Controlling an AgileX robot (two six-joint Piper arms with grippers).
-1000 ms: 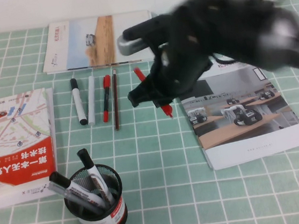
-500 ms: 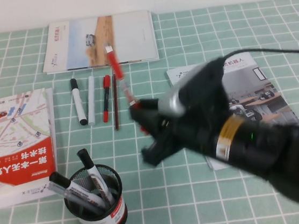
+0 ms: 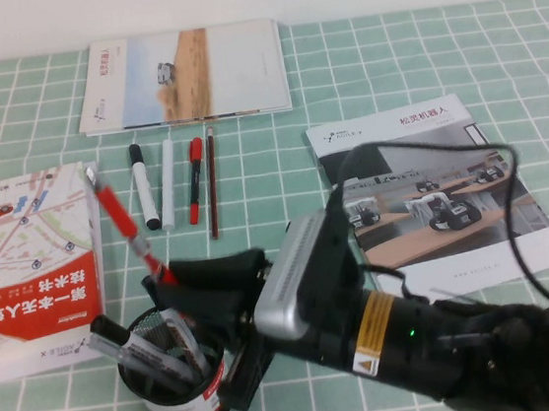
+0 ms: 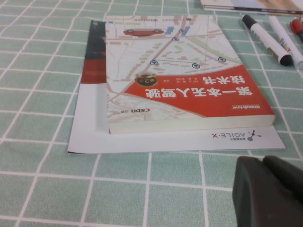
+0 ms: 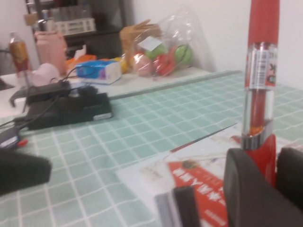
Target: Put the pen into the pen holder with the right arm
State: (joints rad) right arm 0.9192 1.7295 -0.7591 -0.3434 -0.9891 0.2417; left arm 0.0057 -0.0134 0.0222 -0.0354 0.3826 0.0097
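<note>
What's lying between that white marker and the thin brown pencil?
In the high view, a red-capped pen lies between the white marker and the pencil, all parallel on the mat.

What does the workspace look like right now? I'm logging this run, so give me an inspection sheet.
Surface: green grid-patterned mat.
Job's things: the pen is tilted, clamped at its lower end, above the pen holder; not yet dropped in.
Clutter: markers in the holder; four pens in a row; red map book; two brochures.
Grippers: right gripper shut on the pen, over the holder's rim; left gripper low over the mat beside the red map book.
Cables: black cable loops over the right arm.
Surroundings: bagged items and boxes on a bench behind.
</note>
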